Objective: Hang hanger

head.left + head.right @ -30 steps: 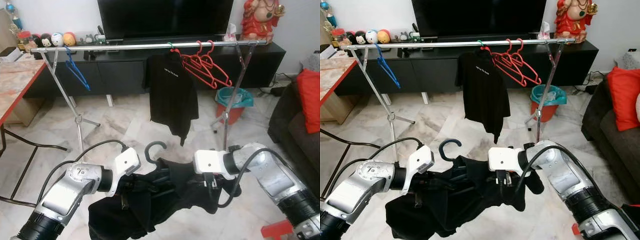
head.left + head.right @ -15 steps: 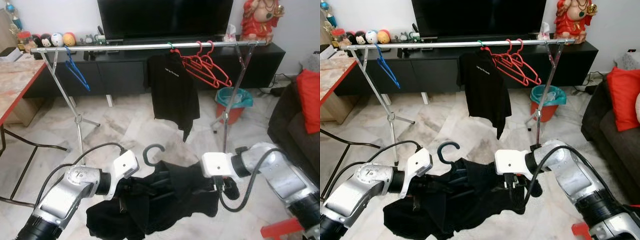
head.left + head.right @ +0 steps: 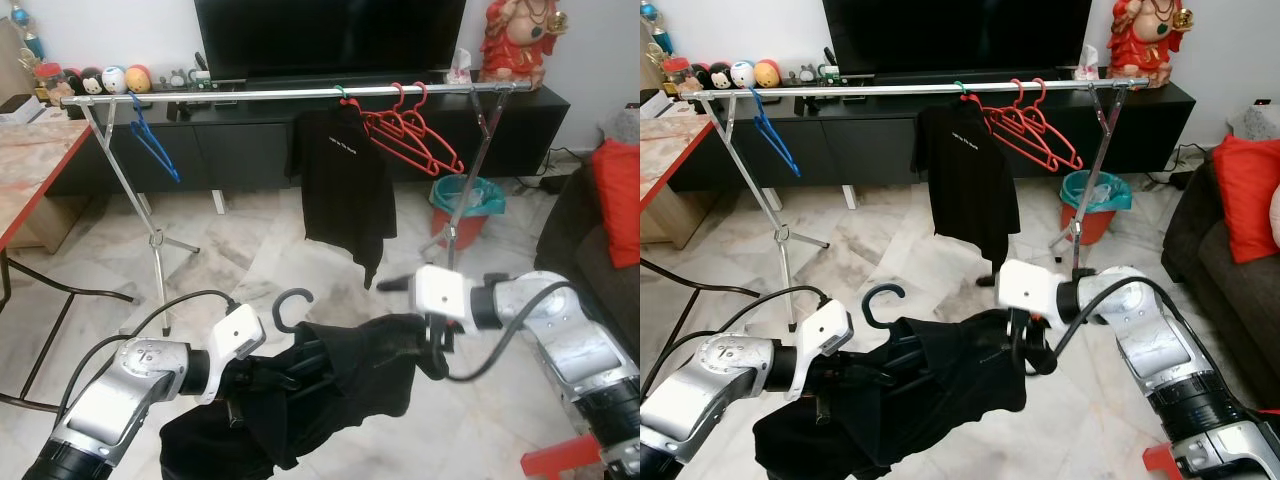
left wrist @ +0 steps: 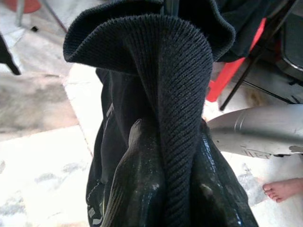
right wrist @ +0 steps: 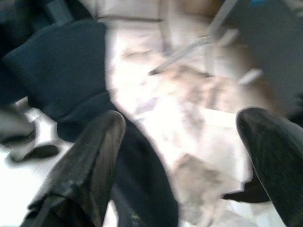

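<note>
A pale marble floor (image 3: 250, 250) spreads before a long black TV cabinet (image 3: 240, 140) under a white wall (image 3: 100, 30); a dark sofa (image 3: 1220, 250) carries a red cushion (image 3: 1245, 185).

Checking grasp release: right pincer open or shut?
Open. Right pincer fingers stand wide apart, floor between them, beside the black garment.

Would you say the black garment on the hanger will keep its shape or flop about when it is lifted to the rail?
Probably floppy: the black garment sags in folds below the left gripper, shut on its ribbed cloth. It looks light. The hanger hook seems rigid.
</note>
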Controlling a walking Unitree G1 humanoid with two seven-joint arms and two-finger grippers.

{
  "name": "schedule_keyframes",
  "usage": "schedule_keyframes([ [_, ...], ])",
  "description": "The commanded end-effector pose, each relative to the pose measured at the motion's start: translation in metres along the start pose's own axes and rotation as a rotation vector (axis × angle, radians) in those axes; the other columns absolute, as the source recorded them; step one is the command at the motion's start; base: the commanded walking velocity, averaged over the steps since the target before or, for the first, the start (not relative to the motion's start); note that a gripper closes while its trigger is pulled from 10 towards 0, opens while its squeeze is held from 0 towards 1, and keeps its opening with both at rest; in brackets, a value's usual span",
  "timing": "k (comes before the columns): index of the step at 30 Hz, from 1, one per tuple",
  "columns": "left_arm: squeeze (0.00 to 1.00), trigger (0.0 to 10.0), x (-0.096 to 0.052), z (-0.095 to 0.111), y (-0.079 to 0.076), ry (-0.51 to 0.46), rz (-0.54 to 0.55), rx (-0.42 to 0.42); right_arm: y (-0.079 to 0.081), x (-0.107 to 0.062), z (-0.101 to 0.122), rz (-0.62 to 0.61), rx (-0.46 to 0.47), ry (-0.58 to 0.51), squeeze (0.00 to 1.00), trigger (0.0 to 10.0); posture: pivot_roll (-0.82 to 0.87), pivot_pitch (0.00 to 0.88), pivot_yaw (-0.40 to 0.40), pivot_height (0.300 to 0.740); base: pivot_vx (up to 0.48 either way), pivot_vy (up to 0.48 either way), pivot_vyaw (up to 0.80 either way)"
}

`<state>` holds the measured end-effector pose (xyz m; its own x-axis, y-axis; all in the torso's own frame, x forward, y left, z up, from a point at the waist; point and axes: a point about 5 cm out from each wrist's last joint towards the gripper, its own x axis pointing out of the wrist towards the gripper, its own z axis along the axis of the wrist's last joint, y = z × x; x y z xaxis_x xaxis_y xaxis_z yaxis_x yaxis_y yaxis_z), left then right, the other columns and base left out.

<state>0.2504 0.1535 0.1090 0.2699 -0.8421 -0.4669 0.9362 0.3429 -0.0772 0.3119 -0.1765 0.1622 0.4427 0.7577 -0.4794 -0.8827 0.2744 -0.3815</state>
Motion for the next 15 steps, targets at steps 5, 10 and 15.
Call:
schedule_keyframes([
  [5,0.00,10.0,-0.016,0.010,0.018,-0.105,0.296,0.023,-0.038,-0.013,-0.009,-0.496,0.208,-0.094,0.00,10.0,0.08,0.000,-0.015,0.740,0.000,0.000,0.00],
  [10,0.00,10.0,-0.034,-0.004,0.038,-0.179,0.663,-0.048,-0.024,-0.014,-0.046,-0.798,0.497,-0.158,0.00,10.0,0.08,0.000,-0.027,0.740,0.000,0.000,0.00],
  [15,0.00,10.0,-0.048,-0.019,0.047,-0.207,0.903,-0.120,0.001,-0.004,-0.070,-0.879,0.654,-0.151,0.00,10.0,0.08,0.000,-0.034,0.740,0.000,0.000,0.00],
])
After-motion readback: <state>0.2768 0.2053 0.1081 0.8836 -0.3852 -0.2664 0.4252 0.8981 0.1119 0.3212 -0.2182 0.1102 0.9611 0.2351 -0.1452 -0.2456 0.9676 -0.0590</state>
